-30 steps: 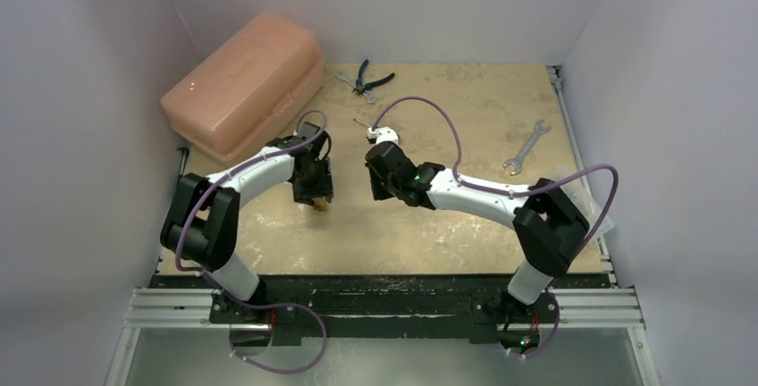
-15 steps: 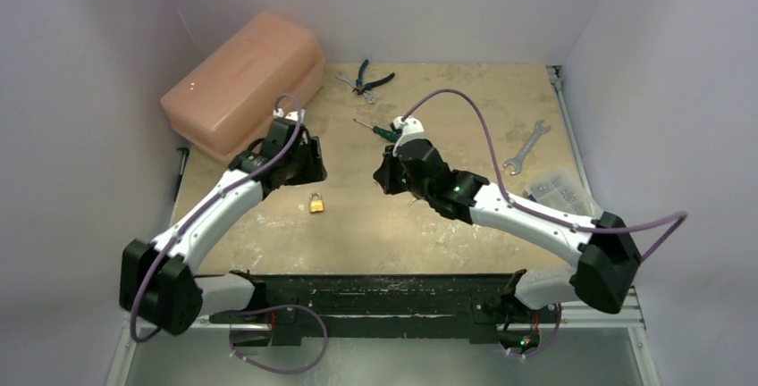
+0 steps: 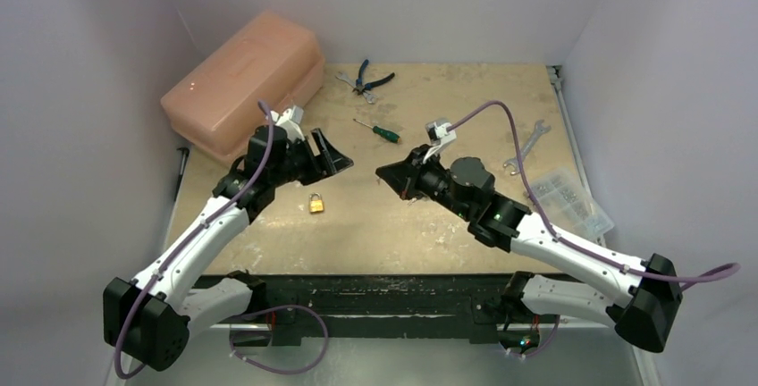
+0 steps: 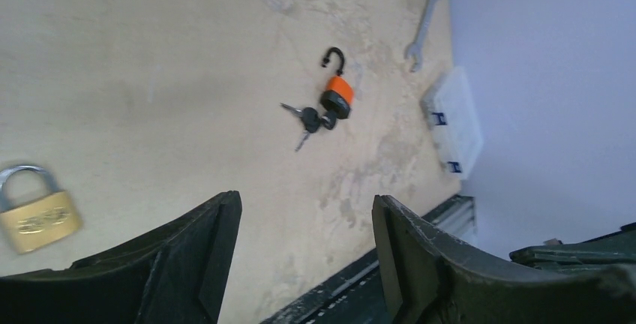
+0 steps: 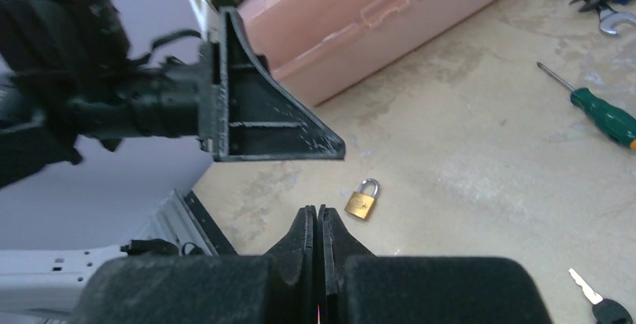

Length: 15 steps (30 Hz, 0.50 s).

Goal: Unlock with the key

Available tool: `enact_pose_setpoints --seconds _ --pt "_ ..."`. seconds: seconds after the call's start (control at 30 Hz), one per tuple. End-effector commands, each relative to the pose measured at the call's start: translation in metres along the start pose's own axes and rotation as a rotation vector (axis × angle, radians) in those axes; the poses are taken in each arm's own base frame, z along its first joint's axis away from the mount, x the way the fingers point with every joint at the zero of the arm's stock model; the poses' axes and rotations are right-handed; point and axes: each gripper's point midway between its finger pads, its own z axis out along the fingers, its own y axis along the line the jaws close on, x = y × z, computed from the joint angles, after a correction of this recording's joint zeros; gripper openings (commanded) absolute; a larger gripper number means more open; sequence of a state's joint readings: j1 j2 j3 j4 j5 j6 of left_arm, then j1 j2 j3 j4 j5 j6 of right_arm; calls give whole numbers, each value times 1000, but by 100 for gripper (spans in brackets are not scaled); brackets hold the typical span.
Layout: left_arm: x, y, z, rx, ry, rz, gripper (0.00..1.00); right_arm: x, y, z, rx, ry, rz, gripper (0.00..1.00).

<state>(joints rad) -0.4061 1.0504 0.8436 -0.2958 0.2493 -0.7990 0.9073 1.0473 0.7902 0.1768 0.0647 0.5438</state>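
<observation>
A small brass padlock (image 3: 315, 203) lies flat on the table with its shackle shut; it also shows in the left wrist view (image 4: 34, 215) and the right wrist view (image 5: 362, 201). An orange padlock (image 4: 337, 95) with a black hooked shackle lies on the table with a bunch of keys (image 4: 307, 120) at its base; the top view hides it under the right arm. My left gripper (image 3: 332, 155) (image 4: 306, 204) is open and empty, raised above the table. My right gripper (image 3: 384, 174) (image 5: 316, 210) is shut on nothing, raised and facing the left one.
A pink toolbox (image 3: 241, 82) stands at the back left. A green screwdriver (image 3: 380, 130), blue pliers (image 3: 366, 78) and a wrench (image 3: 526, 146) lie on the far half of the table. A clear parts box (image 3: 572, 198) sits at the right edge.
My left gripper has lifted off the brass padlock, which stays on the table, and has opened. Both arms have swung up and back, and the grippers now point at each other.
</observation>
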Motion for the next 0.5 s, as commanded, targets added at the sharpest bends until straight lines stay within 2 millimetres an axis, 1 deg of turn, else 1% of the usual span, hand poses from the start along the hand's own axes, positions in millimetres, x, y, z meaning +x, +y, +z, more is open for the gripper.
enact_pose_setpoints --seconds 0.0,0.1,0.2,0.37,0.47 --pt "4 -44 -6 239 25 -154 68 -41 25 -14 -106 -159 28 0" --pt "7 -58 -10 343 31 -229 67 -52 28 -21 -124 -211 42 0" --pt "10 -63 -13 388 41 -289 66 -59 29 -24 -121 -243 52 0" --pt "11 -75 -20 489 61 -413 65 -62 33 -17 -132 -245 63 0" --pt "11 -78 -22 544 76 -524 65 -66 33 -12 -127 -259 87 0"
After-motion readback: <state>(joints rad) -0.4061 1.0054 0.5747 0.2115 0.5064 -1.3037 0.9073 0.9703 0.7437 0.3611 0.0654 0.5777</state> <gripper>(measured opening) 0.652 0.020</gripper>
